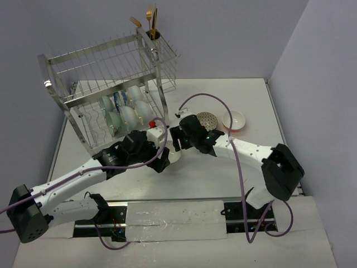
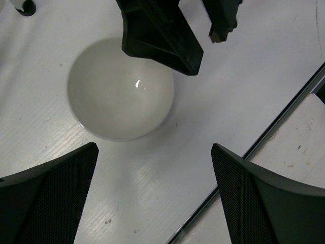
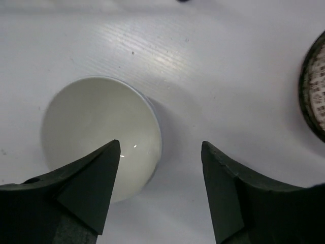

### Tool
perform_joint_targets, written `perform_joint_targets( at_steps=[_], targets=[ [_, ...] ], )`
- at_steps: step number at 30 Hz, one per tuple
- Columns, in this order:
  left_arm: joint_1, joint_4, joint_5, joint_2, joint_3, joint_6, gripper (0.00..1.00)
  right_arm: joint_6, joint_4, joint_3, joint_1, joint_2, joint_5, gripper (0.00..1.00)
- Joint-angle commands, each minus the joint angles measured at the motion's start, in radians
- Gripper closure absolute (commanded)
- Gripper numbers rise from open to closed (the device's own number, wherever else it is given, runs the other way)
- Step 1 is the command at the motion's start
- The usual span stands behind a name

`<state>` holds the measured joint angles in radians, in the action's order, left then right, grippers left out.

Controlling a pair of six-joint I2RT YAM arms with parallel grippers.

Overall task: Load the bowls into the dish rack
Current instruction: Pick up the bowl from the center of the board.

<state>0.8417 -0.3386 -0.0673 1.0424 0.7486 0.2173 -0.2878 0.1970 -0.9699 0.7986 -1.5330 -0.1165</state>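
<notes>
A plain white bowl (image 2: 121,89) sits upright on the white table between my two grippers. My right gripper (image 3: 161,147) is open and hangs just over the bowl (image 3: 96,127). One finger is above the bowl's inside, the other is outside its rim, and neither grips it. My left gripper (image 2: 154,168) is wide open on the near side of the bowl, holding nothing. The silver dish rack (image 1: 100,56) stands at the back left with several white and teal bowls (image 1: 125,109) on edge in its lower tier. In the top view both grippers (image 1: 177,139) (image 1: 162,162) meet just in front of the rack.
A brown-patterned bowl (image 1: 206,120) (image 3: 316,86) and a white bowl with a pinkish rim (image 1: 233,120) sit on the table right of the right gripper. Gold utensils stand in the rack's corner cup (image 1: 152,36). The table's front edge (image 2: 264,137) runs close to the left gripper.
</notes>
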Motion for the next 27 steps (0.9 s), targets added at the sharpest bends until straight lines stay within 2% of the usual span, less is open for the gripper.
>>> perform_joint_targets(
  at_steps=[1,5,7,10,14,20,23,27],
  targets=[
    [0.042,-0.008,0.058,0.047,0.078,-0.033,0.02,0.007,0.018,-0.021,0.004,0.118,-0.090,0.23],
    [0.082,-0.040,0.061,0.126,0.139,-0.021,0.06,-0.049,0.146,-0.023,-0.045,0.195,-0.263,0.15],
    [0.112,-0.065,0.110,0.182,0.178,-0.012,0.10,-0.117,0.197,-0.001,-0.082,0.220,-0.313,0.11],
    [0.157,-0.063,0.179,0.244,0.210,0.002,0.16,-0.175,0.217,0.078,-0.189,0.292,-0.264,0.07],
    [0.178,-0.039,0.195,0.350,0.254,0.037,0.24,-0.250,0.168,0.203,-0.329,0.434,-0.190,0.04],
    [0.226,-0.120,0.264,0.505,0.368,0.077,0.29,-0.277,0.104,0.326,-0.392,0.597,-0.198,0.01],
    [0.235,-0.160,0.288,0.565,0.411,0.091,0.35,-0.275,0.091,0.349,-0.407,0.634,-0.198,0.00],
    [0.235,-0.246,0.339,0.623,0.469,0.114,0.48,-0.267,0.084,0.361,-0.417,0.639,-0.183,0.00]
  ],
)
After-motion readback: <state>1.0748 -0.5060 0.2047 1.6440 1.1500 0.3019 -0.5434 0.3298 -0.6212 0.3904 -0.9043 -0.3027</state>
